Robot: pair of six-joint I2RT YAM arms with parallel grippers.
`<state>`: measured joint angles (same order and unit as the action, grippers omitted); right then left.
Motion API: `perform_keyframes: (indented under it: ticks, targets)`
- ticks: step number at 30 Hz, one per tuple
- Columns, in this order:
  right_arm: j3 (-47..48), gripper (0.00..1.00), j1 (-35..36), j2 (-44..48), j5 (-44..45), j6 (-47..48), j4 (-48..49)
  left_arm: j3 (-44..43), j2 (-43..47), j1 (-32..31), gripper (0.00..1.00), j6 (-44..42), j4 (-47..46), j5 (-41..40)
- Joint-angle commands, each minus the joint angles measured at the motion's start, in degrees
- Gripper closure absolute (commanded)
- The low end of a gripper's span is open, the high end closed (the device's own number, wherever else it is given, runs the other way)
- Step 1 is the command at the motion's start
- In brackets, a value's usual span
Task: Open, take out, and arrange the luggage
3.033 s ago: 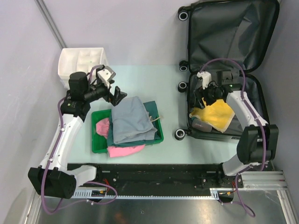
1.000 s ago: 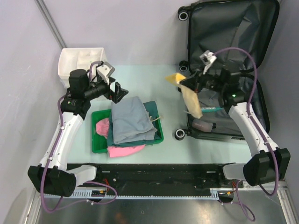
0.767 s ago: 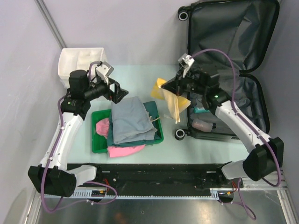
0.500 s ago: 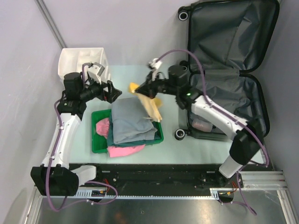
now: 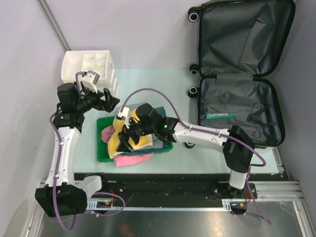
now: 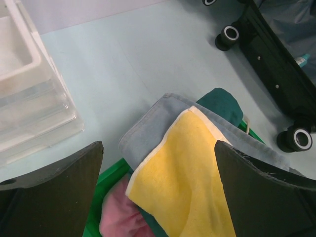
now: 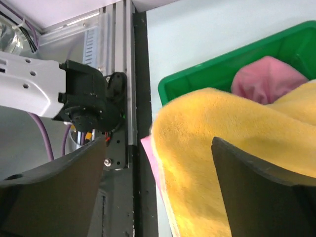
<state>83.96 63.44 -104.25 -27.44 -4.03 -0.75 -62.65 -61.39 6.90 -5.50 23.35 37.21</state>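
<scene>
**Jaw state.** The right gripper [image 7: 158, 187] has its jaws apart. They straddle the yellow towel [image 7: 222, 123], which lies directly beneath them on the clothes pile in the green tray [image 7: 197, 74]. The left gripper [image 6: 158, 192] also has its jaws apart and holds nothing. It hangs above the far end of the same towel, with the white drawer box [image 6: 24, 98] off to one side.

**Task object.** The luggage [image 5: 242, 74] lies open, well apart from both grippers. A teal tube [image 5: 222, 115] lies in its lower half.

**Hazards.**
- Snagging: the towel's pile sits close to the right fingers. A lift without clearance may drag it back out.
- Overhang: the towel appears to reach the tray's near rim beside the pink cloth [image 7: 266, 79]. A nudge may slide it off.
- Arm conflict: both grippers are near one pile, so simultaneous moves risk contact.
</scene>
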Motion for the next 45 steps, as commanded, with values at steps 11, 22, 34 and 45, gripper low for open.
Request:
perform_keyframes:
  ticks: [11, 22, 34, 45]
  targets:
    - [2.79, 0.00, -7.55, 4.33, -0.43, 26.07, -23.92, -2.92, -1.54, 0.84, 0.00, 1.28, 2.31, 4.71]
    - [-1.08, 0.03, -10.16, -7.28, 6.27, 25.40, -25.35, -3.53, -2.16, -3.45, 0.00, -12.49, 13.01, -2.40]
    - [0.68, 0.00, -18.07, 14.06, -15.97, 21.97, -29.21, -13.97, -11.11, -20.92, 0.01, -20.69, 17.69, -11.01]
    - [-3.45, 0.00, -61.30, 25.75, -23.61, 2.28, -26.14, -32.70, -37.83, -40.28, 0.01, -21.39, 17.69, -18.48]
